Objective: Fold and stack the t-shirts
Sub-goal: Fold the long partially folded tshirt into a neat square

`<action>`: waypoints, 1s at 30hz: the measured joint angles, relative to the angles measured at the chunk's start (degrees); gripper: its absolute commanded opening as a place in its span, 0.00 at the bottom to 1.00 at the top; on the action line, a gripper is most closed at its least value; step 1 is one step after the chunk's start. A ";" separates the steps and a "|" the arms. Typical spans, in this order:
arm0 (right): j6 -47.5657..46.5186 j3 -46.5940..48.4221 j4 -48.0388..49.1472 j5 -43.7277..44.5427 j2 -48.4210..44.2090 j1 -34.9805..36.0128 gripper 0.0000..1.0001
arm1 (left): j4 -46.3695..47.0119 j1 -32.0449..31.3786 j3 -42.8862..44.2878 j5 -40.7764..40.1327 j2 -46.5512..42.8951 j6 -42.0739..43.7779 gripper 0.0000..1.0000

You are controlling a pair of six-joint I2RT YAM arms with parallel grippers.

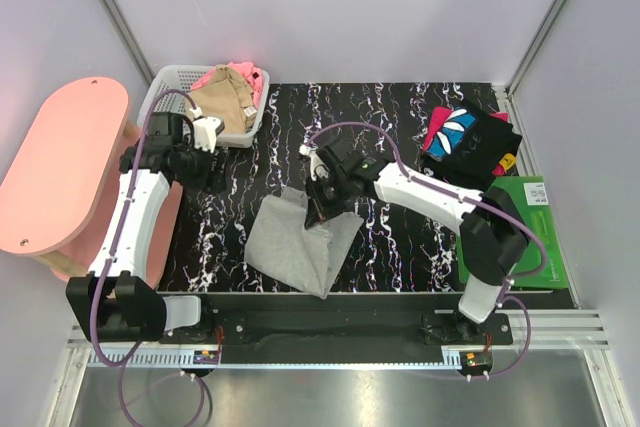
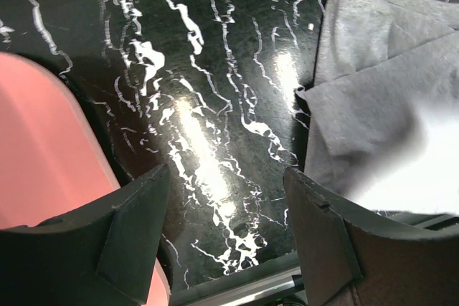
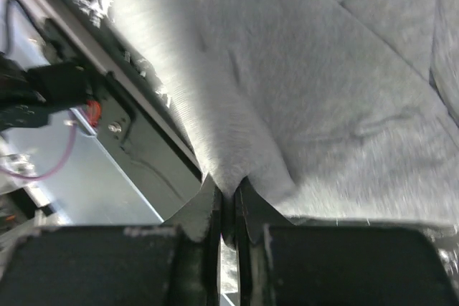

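One black, white-veined table [image 1: 400, 117] carries everything. At centre frame the large plain light-grey cloth t-shirt [image 1: 295, 247] lies partly folded, its upper edge hidden by the right gripper [image 3: 228, 197], which is clenched on a ridge of it. A black printed tee [image 1: 465, 147] lies upper right. A tan tee [image 1: 220, 97] and a half-buried pink tee [image 1: 245, 74] sit in the white lattice basket [image 1: 160, 87] upper left. The left gripper [image 2: 226, 198] gapes, empty.

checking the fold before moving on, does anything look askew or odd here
The grey t-shirt lies crooked on the table, a lopsided half-fold, one bunched edge pinched in the right hand. Nothing spilled or damaged shows.
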 measured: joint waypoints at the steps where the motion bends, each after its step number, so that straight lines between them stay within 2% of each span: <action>1: 0.13 -0.15 1.20 -1.49 0.59 -0.98 0.00 | -0.04 -0.37 -0.02 0.04 0.24 0.00 0.69; 9: 0.79 -0.20 7.87 -10.08 10.49 -5.79 0.00 | -0.31 -8.39 -0.76 0.76 0.76 0.02 0.69; 14: 0.76 -0.20 8.24 -11.74 11.52 -8.35 0.00 | -0.81 -14.23 -2.21 2.32 0.74 0.00 0.69; 20: 0.20 0.00 7.72 -11.58 11.52 -10.23 0.00 | -1.29 -18.08 -4.68 4.70 1.33 0.79 0.68; 23: -0.90 1.66 5.01 -10.80 11.52 -10.32 0.04 | -1.18 -19.15 -6.01 7.26 2.99 1.05 0.67; 30: -4.07 7.28 -1.55 -4.04 12.44 -10.29 0.04 | 0.44 -25.59 -9.07 11.50 10.43 1.05 0.64</action>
